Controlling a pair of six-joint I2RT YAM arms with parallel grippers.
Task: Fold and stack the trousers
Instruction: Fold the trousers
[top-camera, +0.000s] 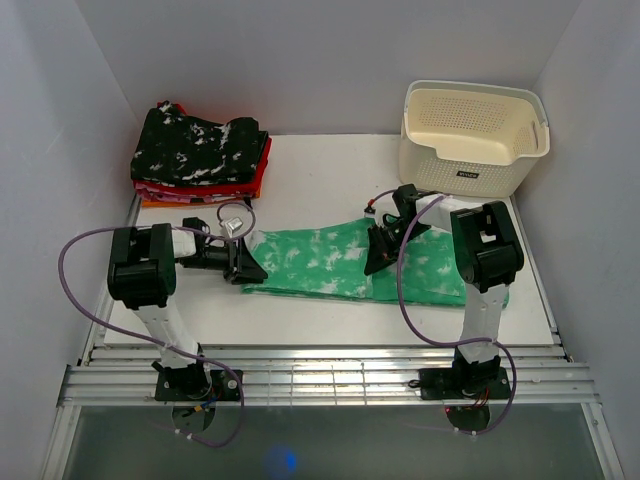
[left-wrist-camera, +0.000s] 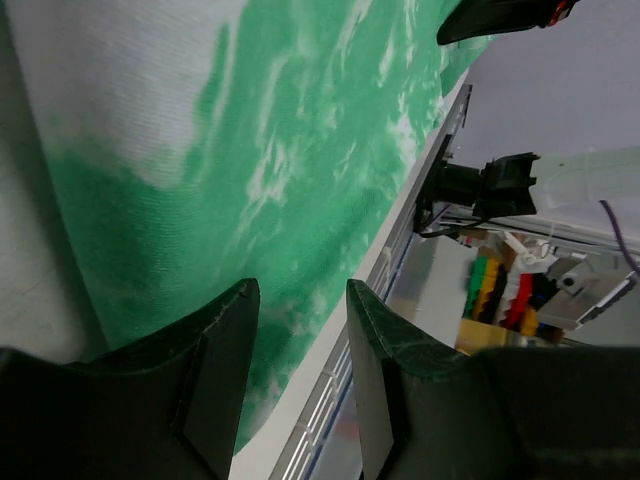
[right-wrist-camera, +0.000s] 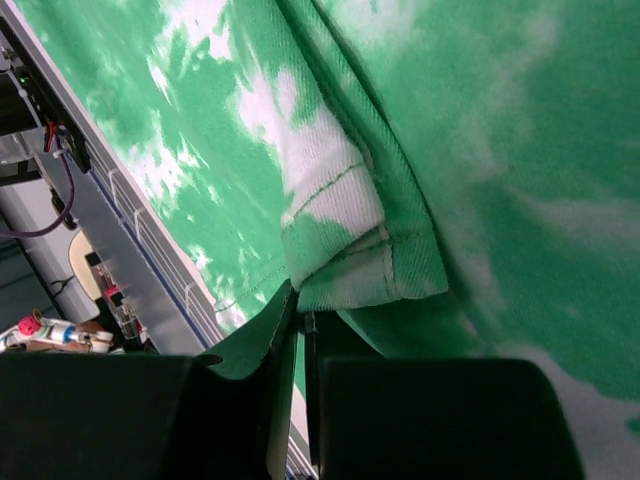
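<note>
Trousers (top-camera: 320, 262) lie flat across the middle of the table (top-camera: 320, 200), long axis left to right, green with white blotches. The left end is at the left gripper (top-camera: 245, 270), and the right end runs under the right arm toward the table's right edge. No print or tag is readable on the cloth in any view.

Right gripper (top-camera: 380, 265) is down on the trousers, right of the middle. In the right wrist view its jaws (right-wrist-camera: 300, 300) are closed to a thin slit with a stitched hem (right-wrist-camera: 350, 245) corner at the tips. The trousers (right-wrist-camera: 480, 150) fill much of that view, and it looks pinched on the hem edge.

Left gripper sits low at the trousers' left end. In the left wrist view the jaws (left-wrist-camera: 300, 290) are partly apart with a clear gap and nothing between them. The trousers (left-wrist-camera: 300, 150) lie just beyond the fingertips; whether they touch, cannot tell.

Basket (top-camera: 440, 165), cream and perforated, stands at the back right, well apart from the trousers. A small dark label (top-camera: 470, 172) is on its front wall, the writing too small to read.

At the back left is a folded stack, a black garment (top-camera: 195, 145) with white specks on top of red clothes (top-camera: 258, 175).

Purple cables (top-camera: 75, 250) loop off both arms.
</note>
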